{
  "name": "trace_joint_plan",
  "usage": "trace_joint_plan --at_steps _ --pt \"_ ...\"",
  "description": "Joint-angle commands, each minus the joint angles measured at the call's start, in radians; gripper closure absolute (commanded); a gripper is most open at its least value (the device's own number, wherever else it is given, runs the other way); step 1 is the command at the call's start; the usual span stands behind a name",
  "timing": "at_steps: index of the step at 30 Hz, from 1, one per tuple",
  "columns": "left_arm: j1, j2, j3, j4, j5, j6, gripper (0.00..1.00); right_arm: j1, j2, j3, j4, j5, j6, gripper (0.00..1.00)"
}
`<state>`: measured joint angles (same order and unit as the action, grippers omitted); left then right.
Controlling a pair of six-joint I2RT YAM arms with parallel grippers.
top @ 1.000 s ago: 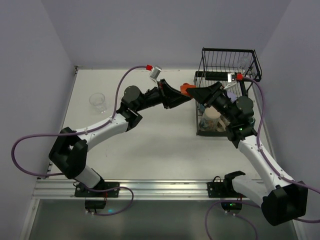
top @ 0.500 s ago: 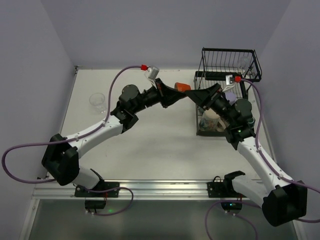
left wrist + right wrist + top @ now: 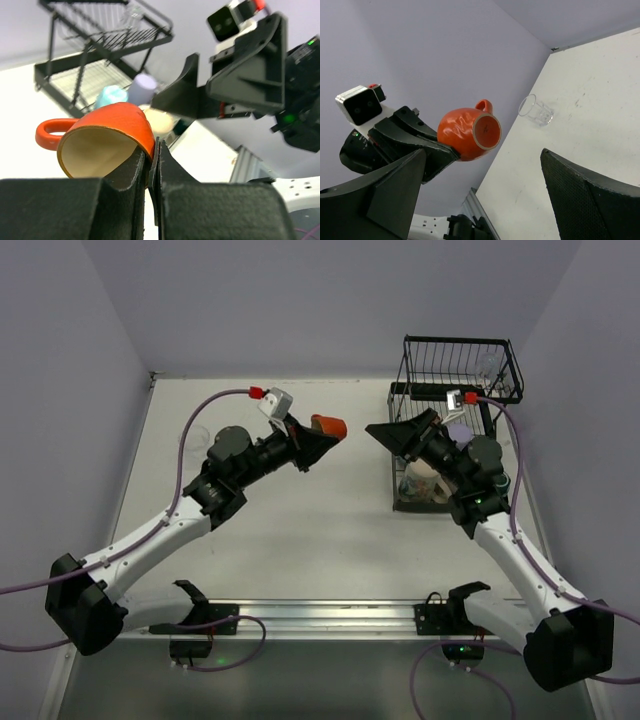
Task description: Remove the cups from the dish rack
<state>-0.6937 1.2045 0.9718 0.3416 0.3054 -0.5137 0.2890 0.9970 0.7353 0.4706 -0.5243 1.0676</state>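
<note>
My left gripper (image 3: 316,443) is shut on the rim of an orange-red cup (image 3: 327,427), held tilted in the air over the table's middle. In the left wrist view the fingers pinch the cup (image 3: 107,135) wall at its right edge. My right gripper (image 3: 385,434) stands open and empty just right of it, in front of the black dish rack (image 3: 455,370). In the right wrist view the cup (image 3: 465,132) hangs apart from my wide open right gripper (image 3: 482,167). In the rack's lower tray stand a beige cup (image 3: 425,480), a lavender cup (image 3: 145,85) and a light blue cup (image 3: 111,95).
A clear glass (image 3: 535,110) stands on the table at the far left. Another clear glass (image 3: 488,362) sits in the rack's upper basket. Purple cables loop from both wrists. A metal rail (image 3: 320,618) runs along the near edge.
The right gripper has opened and let go of the orange-red cup. The left arm has drawn back to the left with the cup, away from the rack.
</note>
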Motion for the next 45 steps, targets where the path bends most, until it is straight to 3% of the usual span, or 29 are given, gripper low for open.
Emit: trace_joint_plan --at_steps 1,4,7,9,10,13,18,23,31,45 --pt "0.013 -0.081 -0.044 -0.081 -0.103 0.089 1.00 -0.002 0.035 0.045 -0.004 -0.042 -0.029 0.01" --pt "0.019 -0.152 -0.064 -0.065 -0.142 0.093 1.00 -0.002 0.064 0.056 0.016 -0.062 -0.020 0.01" --pt "0.022 -0.166 -0.038 -0.157 -0.250 0.151 1.00 -0.002 0.074 0.065 0.013 -0.072 -0.027 0.01" --pt "0.023 -0.151 -0.003 -0.292 -0.345 0.194 1.00 -0.002 0.072 0.070 -0.012 -0.063 -0.050 0.01" --pt "0.028 -0.119 0.051 -0.361 -0.461 0.205 1.00 -0.001 0.069 0.075 -0.027 -0.059 -0.063 0.01" --pt "0.083 -0.027 0.151 -0.649 -0.552 0.210 1.00 -0.002 0.057 0.088 -0.123 -0.020 -0.133 0.01" --pt "0.192 0.108 0.220 -0.771 -0.531 0.219 1.00 -0.002 0.034 0.081 -0.199 0.027 -0.213 0.01" --pt "0.218 0.318 0.310 -0.852 -0.612 0.262 1.00 0.006 0.009 0.061 -0.248 0.026 -0.271 0.01" --pt "0.307 0.639 0.551 -0.938 -0.529 0.293 1.00 0.012 -0.046 0.045 -0.339 0.063 -0.354 0.01" --pt "0.422 0.825 0.624 -0.974 -0.508 0.320 1.00 0.012 -0.044 0.050 -0.382 0.087 -0.409 0.01"
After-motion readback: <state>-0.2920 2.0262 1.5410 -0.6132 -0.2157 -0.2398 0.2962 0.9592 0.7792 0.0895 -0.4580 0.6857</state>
